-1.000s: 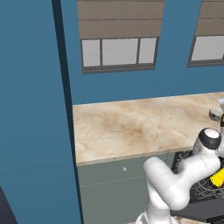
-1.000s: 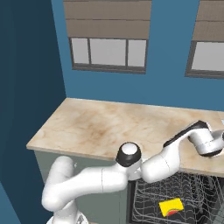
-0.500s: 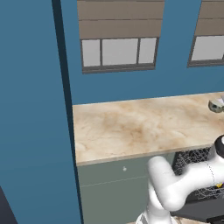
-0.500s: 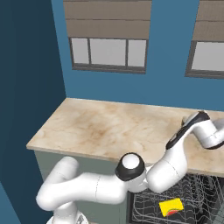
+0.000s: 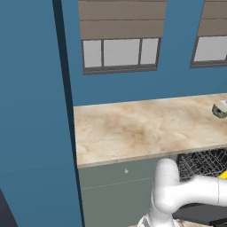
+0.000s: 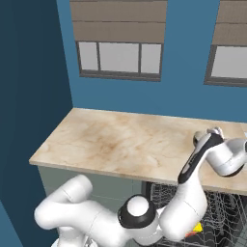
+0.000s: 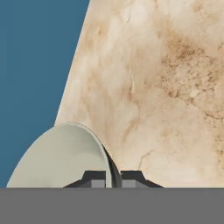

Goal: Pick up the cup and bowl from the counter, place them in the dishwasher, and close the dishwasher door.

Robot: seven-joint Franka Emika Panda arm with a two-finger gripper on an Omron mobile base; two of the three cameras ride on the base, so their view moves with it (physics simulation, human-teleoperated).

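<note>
Here you had the tool (image 7: 113, 178) pinched shut on the rim of the shallow pale grey bowl (image 7: 61, 157), at the marbled beige surface (image 7: 166, 87) (far end); such a thin edge-grip could slip during the lift.

Both base views share the counter (image 5: 146, 128); hand view close.

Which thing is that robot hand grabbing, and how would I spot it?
Follow the long beige marbled counter under the windows to its right end. There the gripper pinches the rim of the bowl: shallow, round, pale grey with a darker edge, unlike the yellow cup below.
</note>
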